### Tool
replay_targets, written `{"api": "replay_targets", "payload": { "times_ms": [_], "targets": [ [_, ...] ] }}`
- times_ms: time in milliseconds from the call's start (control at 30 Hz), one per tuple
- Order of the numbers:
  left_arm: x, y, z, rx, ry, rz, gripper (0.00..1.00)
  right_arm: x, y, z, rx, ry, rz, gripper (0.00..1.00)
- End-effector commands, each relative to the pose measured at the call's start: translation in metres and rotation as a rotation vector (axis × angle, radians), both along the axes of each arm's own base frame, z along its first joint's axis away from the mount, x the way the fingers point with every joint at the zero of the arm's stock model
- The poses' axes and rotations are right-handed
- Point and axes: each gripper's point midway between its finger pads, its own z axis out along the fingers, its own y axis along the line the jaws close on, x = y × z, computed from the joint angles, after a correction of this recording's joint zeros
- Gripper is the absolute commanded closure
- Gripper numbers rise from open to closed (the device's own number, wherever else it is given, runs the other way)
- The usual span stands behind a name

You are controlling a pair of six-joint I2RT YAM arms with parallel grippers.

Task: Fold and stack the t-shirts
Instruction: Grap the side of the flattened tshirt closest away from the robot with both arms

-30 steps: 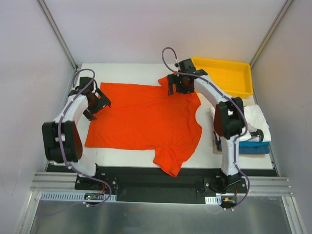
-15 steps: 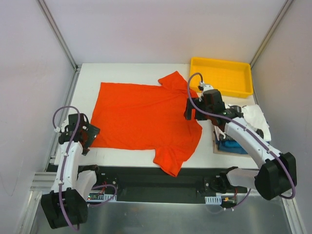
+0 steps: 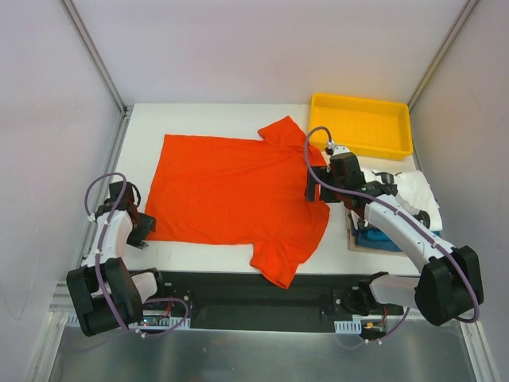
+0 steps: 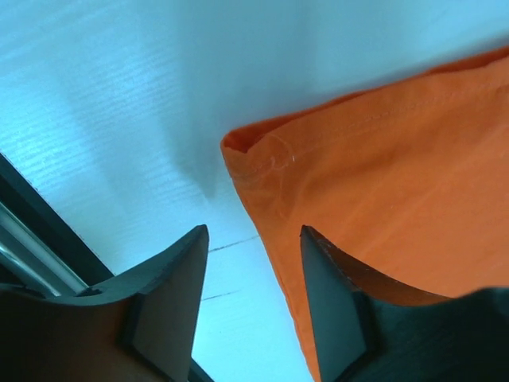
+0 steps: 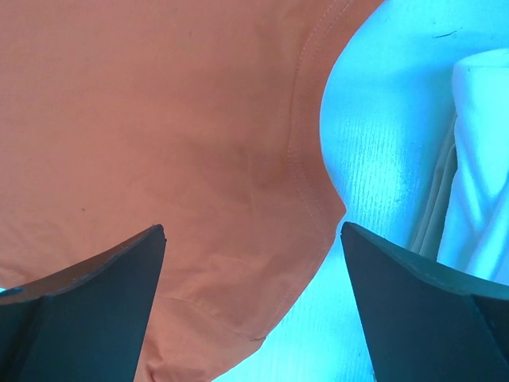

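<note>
top external | orange t-shirt point(image 3: 238, 191) flat | neck right, long axis left-right

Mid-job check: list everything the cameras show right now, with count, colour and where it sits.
Plain orange-red cloth t-shirt: one, orange-red, spread flat across the middle of the table.
White folded cloth shirt: at least one, white, top of the pile at the right edge.
Blue folded cloth shirt: at least one, blue, under the white one.
Yellow rectangular plastic tray: one, yellow, far right corner.
White table: one, white, under everything.
Left tool: one, black, open, over the t-shirt's near left hem corner.
Right tool: one, black, open, over the curved seam at the t-shirt's right edge.
</note>
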Motion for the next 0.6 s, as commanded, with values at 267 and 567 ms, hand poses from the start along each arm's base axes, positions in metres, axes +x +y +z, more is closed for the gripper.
{"api": "replay_targets", "payload": {
  "times_ms": [267, 567],
  "targets": [
    [0.014, 0.013, -0.017, -0.068, -0.035, 0.072, 0.60, 0.008, 0.005, 0.006, 0.067, -0.013, -0.019, 0.03],
    [0.020, 0.011, -0.033, -0.110, -0.014, 0.067, 0.72, 0.004, 0.007, 0.006, 0.089, 0.001, -0.018, 0.03]
  ]
}}
